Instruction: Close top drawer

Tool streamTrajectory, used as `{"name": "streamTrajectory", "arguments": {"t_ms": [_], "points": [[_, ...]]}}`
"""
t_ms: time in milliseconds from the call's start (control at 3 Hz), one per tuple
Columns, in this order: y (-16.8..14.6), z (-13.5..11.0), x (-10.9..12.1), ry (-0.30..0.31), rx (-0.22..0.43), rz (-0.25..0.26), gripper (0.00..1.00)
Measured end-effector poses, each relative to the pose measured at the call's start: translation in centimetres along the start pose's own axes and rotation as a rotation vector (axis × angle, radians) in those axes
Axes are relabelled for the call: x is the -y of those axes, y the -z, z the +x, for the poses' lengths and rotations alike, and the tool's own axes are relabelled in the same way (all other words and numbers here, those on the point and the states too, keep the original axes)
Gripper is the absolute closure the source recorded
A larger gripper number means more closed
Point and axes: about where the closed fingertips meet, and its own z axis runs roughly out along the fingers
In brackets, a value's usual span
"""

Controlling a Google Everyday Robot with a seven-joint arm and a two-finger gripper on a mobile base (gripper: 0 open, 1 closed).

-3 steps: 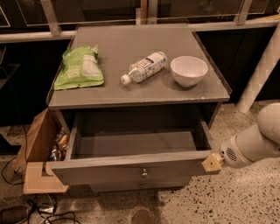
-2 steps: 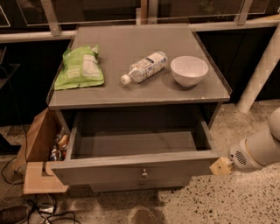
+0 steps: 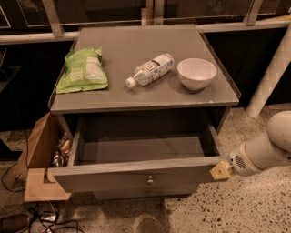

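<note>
One end effector [image 3: 220,170] beside top drawer [image 3: 132,174]

Floor [image 3: 245,209]: pale speckled stone with dark flecks; one dark spot lies in front of the table [image 3: 136,45]. The table is grey, with a flat top, and stands against a low horizontal rail [image 3: 27,37]. Behind the rail are dark panels [image 3: 104,11] with slanted metal struts. A white post [image 3: 273,73] leans diagonally at far right. An open brown box [image 3: 41,145] stands at the table's left side, with a notched cardboard flap folded out from it. Black cables [image 3: 50,220] lie at lower left. Lighting is dim and warm. The tool [image 3: 221,170] is low at right, beside the table.
</note>
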Motion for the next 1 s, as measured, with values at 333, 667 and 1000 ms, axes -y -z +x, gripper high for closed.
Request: {"name": "streamTrajectory", "arguments": {"t_ms": [333,667,1000], "points": [[-0.8,-1.8,-0.2,0.004,0.024,-0.01,1.0],[-0.9,-2.5,-0.6,0.008,0.031,-0.013,1.0],[-1.5,-4.0,-1.6,0.02,0.046,-0.03,1.0]]}}
